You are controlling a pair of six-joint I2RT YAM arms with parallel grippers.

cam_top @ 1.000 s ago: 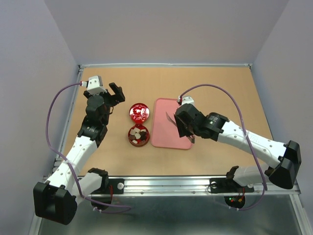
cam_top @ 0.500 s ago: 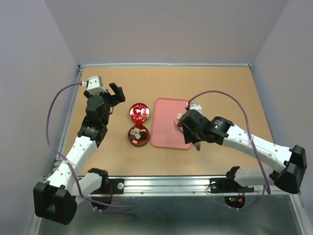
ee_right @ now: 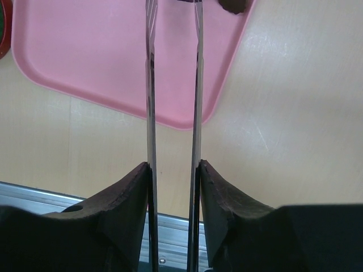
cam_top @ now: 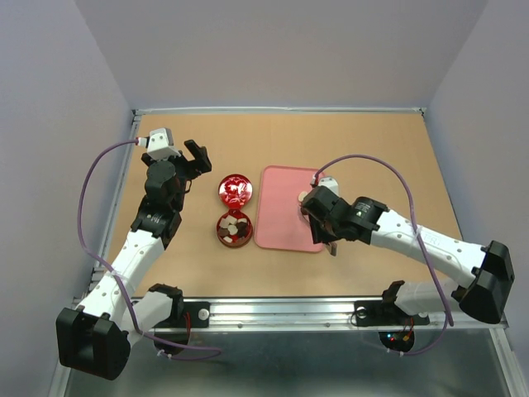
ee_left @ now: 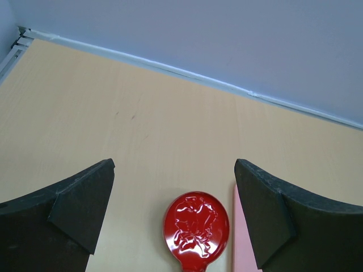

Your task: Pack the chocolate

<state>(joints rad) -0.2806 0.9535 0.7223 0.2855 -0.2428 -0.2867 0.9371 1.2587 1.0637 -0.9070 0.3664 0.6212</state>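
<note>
Brown choc, beyond R end effector tweezers

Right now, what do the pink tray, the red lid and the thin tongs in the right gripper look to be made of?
Pink tray: probably plastic, matte, with soft rounded corners and a moulded rim.
Red lid: likely painted metal, glossy, with bright reflections over an embossed pattern.
Tongs: thin bare metal, two grey blades with a dull sheen.
</note>
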